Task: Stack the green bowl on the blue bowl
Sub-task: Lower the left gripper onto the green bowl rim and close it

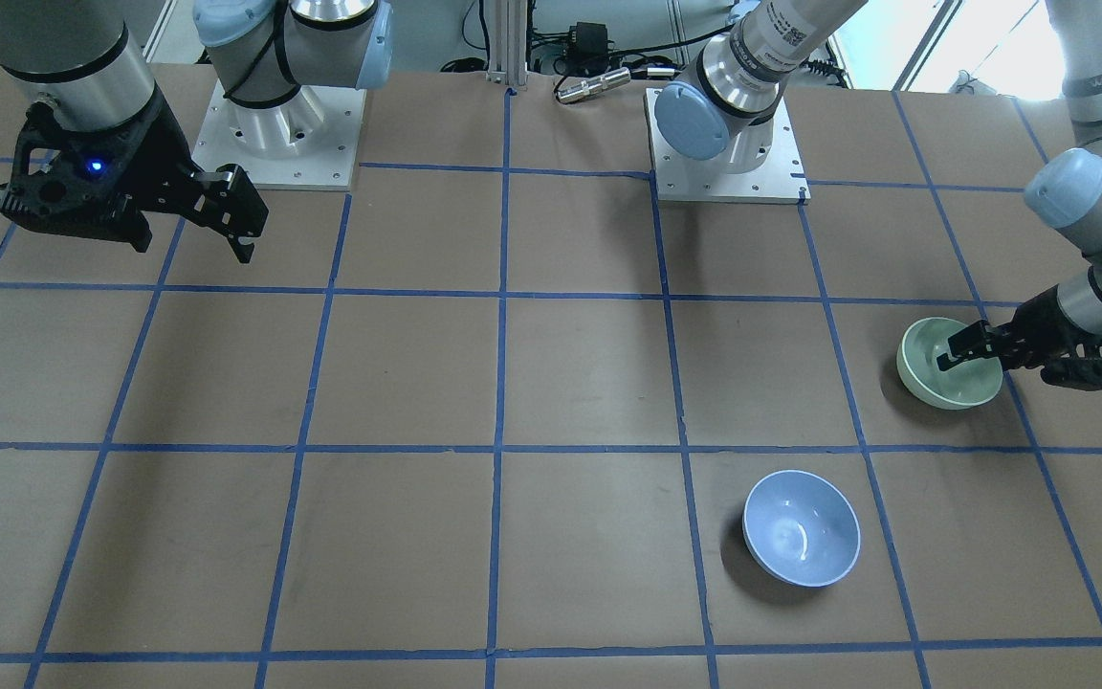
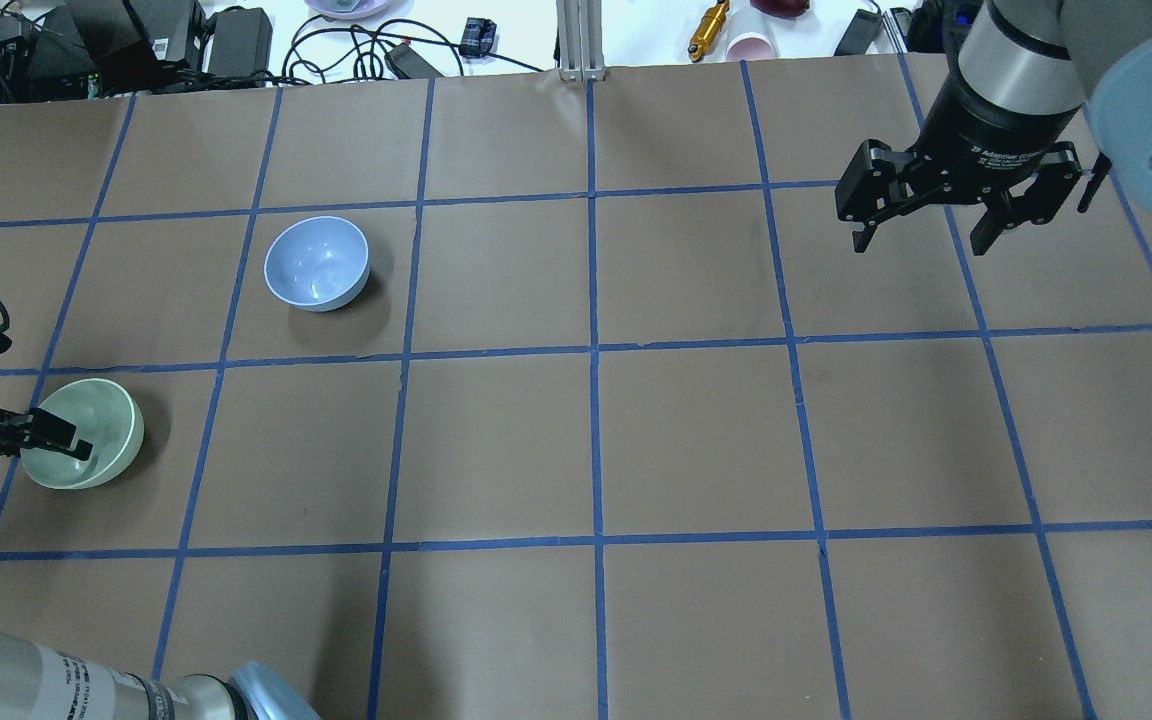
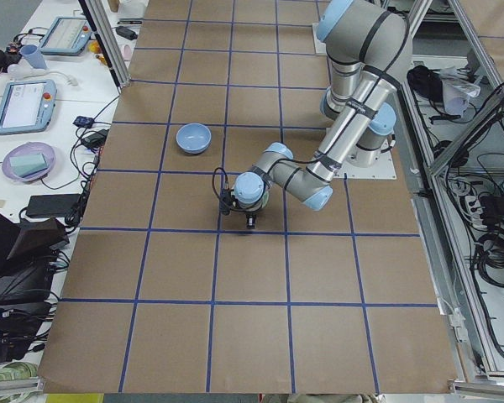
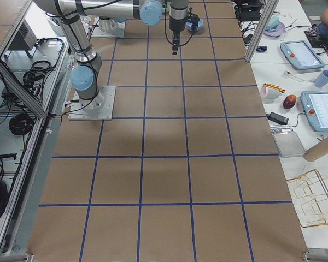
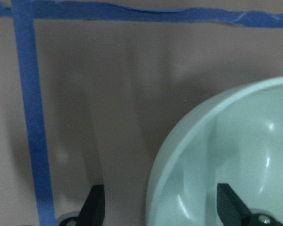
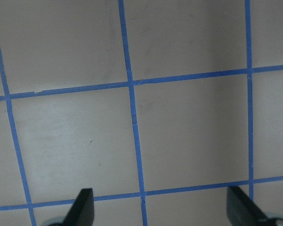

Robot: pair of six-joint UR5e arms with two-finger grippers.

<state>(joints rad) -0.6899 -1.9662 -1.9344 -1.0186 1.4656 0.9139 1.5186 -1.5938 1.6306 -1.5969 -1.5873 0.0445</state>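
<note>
The pale green bowl (image 1: 943,381) stands upright near the table's left end and also shows in the overhead view (image 2: 101,440). My left gripper (image 1: 972,359) is low at it and open. In the left wrist view, one finger (image 5: 231,207) is inside the green bowl (image 5: 236,141) and the other (image 5: 95,207) is outside its rim. Neither finger touches the rim. The light blue bowl (image 1: 800,526) stands empty one grid square away (image 2: 318,263). My right gripper (image 2: 921,240) is open and empty, high above the table's right side.
The brown table has a blue tape grid (image 2: 593,350). The two arm bases (image 1: 278,144) (image 1: 728,163) stand on the robot's side. Cables, boxes and a metal post (image 2: 576,40) lie beyond the far edge.
</note>
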